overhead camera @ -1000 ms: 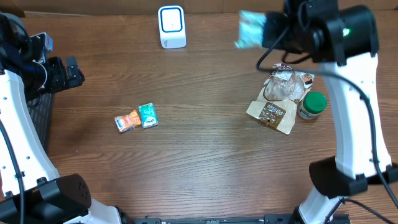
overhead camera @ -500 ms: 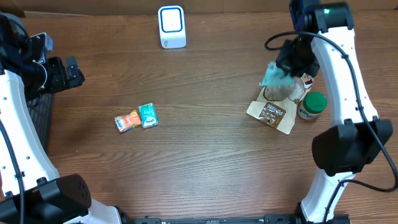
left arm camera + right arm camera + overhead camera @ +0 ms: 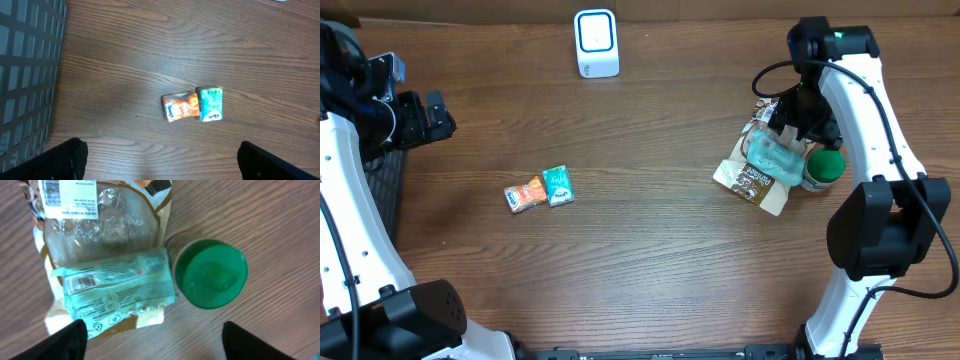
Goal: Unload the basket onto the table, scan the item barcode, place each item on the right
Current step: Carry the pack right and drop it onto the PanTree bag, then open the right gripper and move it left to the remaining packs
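Observation:
A pale teal plastic pack (image 3: 117,292) with a barcode lies loose across a brown snack bag (image 3: 100,225), beside a green-lidded jar (image 3: 214,273). My right gripper (image 3: 160,342) hangs just above them, jaws wide apart and nothing between them. From overhead, the teal pack (image 3: 775,157) sits under the right gripper (image 3: 798,125) at the right of the table. The white barcode scanner (image 3: 596,42) stands at the far middle edge. My left gripper (image 3: 430,115) is open at the far left, empty; its wrist view shows the left gripper (image 3: 160,160) high over two small packets on the wood.
A small orange packet (image 3: 525,194) and a small teal packet (image 3: 558,185) lie side by side left of centre. The brown bag (image 3: 757,180) and the jar (image 3: 825,165) crowd the right side. A grey plastic basket (image 3: 25,75) borders the table's left edge.
The right arm carried the teal pack down from near the scanner's height to the snack bag, then opened and let it go. The left arm has not moved.

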Controlling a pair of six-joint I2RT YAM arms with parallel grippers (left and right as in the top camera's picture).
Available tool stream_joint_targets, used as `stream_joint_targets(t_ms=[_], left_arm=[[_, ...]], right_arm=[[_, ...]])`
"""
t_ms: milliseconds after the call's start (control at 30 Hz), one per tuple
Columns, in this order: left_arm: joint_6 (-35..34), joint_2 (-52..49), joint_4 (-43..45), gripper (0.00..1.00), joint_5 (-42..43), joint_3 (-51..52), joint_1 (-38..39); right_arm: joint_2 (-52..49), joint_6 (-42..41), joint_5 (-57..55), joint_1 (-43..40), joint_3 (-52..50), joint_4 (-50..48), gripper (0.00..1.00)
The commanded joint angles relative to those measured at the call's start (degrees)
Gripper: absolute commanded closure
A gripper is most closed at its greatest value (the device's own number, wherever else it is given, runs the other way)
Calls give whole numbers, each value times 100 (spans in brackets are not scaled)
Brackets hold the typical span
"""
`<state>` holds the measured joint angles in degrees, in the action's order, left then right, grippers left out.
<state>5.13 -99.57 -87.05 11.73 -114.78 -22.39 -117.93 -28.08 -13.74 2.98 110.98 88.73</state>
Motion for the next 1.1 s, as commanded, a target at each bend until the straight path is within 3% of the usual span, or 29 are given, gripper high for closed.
stream_joint_targets(t_ms=[0,267,467,567,1067], left_arm=[[111,-7,13,0,9,-11,-9],[111,-7,13,0,7,-11,-9],[111,-7,13,0,9,-11,-9],[111,-7,13,1,7,-11,-9],[111,-7,13,0,9,-11,-9]], right_arm=[[15,343,-164,-13,142,7,14],[20,1261,1169,195,1045,199,14],[11,1818,3040,645,1196,-310,16],[-11,1797,3517,1064,1080,-752,18],[-284,245,3434,3279,-136,-3504,27]])
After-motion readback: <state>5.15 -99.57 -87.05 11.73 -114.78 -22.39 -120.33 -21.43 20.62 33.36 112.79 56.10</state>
